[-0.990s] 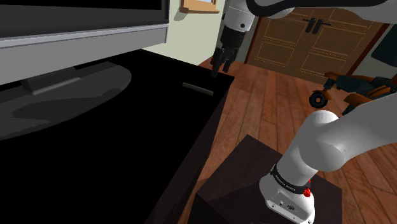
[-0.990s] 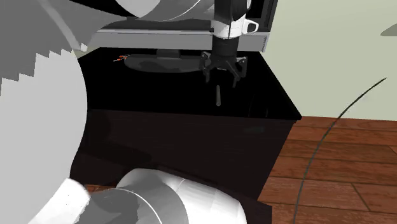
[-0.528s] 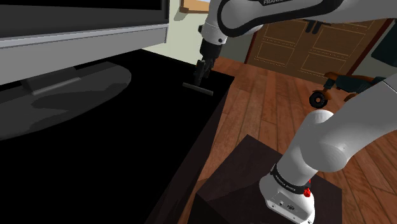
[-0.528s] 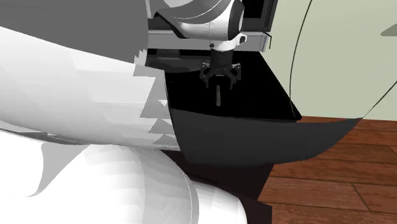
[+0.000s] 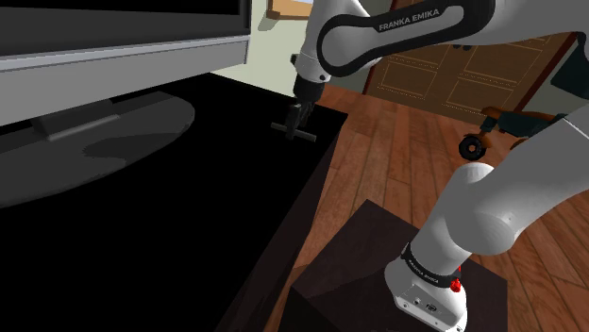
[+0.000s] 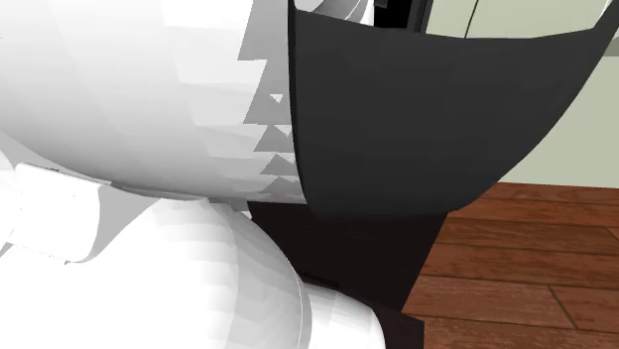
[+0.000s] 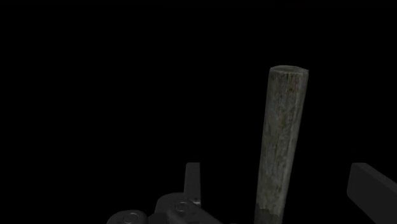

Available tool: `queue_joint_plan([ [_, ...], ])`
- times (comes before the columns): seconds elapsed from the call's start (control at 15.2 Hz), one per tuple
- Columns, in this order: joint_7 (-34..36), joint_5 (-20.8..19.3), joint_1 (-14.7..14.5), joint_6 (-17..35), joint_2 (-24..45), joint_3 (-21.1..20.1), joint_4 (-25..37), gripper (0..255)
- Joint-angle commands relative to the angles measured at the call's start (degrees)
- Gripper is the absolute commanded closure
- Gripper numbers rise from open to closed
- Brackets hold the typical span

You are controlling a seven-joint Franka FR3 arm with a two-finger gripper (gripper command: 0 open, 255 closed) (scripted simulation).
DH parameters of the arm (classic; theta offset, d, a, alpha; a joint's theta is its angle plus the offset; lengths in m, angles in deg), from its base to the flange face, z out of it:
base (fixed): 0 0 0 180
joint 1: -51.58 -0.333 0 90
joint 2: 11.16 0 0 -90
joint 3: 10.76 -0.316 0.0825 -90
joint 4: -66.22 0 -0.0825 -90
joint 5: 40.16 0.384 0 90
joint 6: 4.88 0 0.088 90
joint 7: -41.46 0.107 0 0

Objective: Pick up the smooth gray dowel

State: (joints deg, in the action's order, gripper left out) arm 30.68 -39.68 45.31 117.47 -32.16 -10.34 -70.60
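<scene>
The dowel (image 5: pixel 306 137) is a short dark grey rod lying flat on the black table (image 5: pixel 189 236), close to its far corner at the shoulder view's right. My black gripper (image 5: pixel 294 125) has come down right over the rod's middle. In the wrist view the dowel (image 7: pixel 280 146) looks mottled grey and runs lengthways between the two fingers. My gripper (image 7: pixel 283 186) is open, with a gap on each side of the rod. In the second exterior view the arm (image 6: pixel 119 99) hides the table.
A large TV (image 5: pixel 123 38) on a broad grey base (image 5: pixel 94 141) fills the table's left. The table edge drops to a wooden floor (image 5: pixel 378 160) just beyond the dowel. Brown double doors (image 5: pixel 472 66) stand behind, and the dark stand (image 5: pixel 368 273) sits lower right.
The gripper has moved from above the table's far corner down and toward the shoulder view's left onto the dowel. The arm has swung across the second exterior view, covering the table.
</scene>
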Motion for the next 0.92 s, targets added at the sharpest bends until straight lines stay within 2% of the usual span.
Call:
queue_joint_plan([
  [0.0, 0.0, 0.0, 0.0, 0.4, 0.1, 0.0, -0.3, 255],
  [0.59, 0.0, 0.0, 0.0, 0.3, 0.1, -0.1, -0.2, 255],
  [0.86, 0.0, 0.0, 0.0, -2.9, -0.7, -0.1, 2.2, 255],
])
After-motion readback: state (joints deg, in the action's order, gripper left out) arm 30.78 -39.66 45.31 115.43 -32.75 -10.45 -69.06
